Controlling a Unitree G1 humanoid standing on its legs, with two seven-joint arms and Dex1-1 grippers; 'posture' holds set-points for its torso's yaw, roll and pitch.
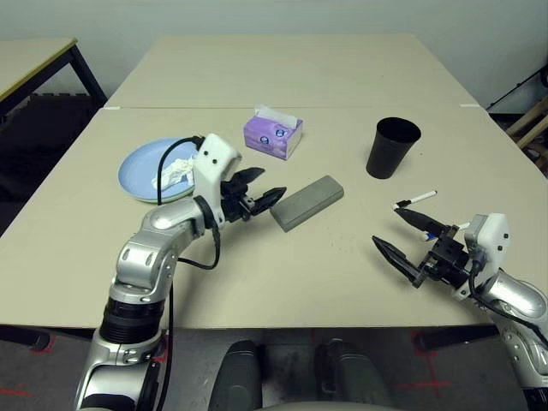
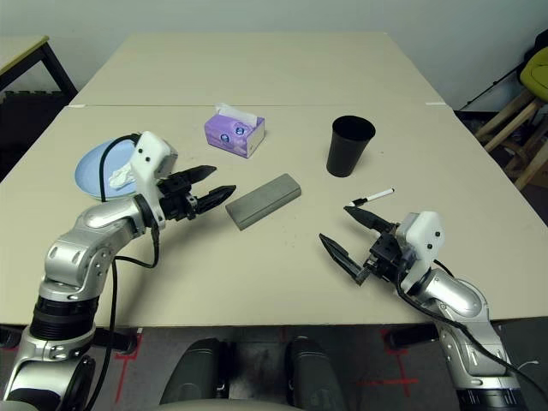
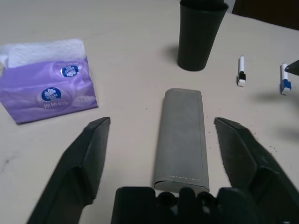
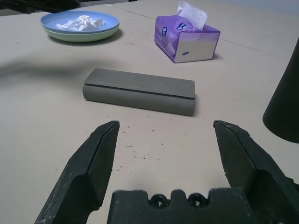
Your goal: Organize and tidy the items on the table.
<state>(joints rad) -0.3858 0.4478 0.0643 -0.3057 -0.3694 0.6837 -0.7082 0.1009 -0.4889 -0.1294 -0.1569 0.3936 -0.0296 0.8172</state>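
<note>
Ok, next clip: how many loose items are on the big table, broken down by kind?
Plates: 2, the blue plate stacked on the green plate
Crumpled tissue: 1, on the blue plate
Tissue box: 1
Glasses case: 1
Cup: 1
Markers: 2
Total: 8

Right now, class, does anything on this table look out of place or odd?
Yes: a crumpled white tissue lies in the round blue plate, which is stacked on a green plate. Two white markers lie loose beside the black cup.
</note>
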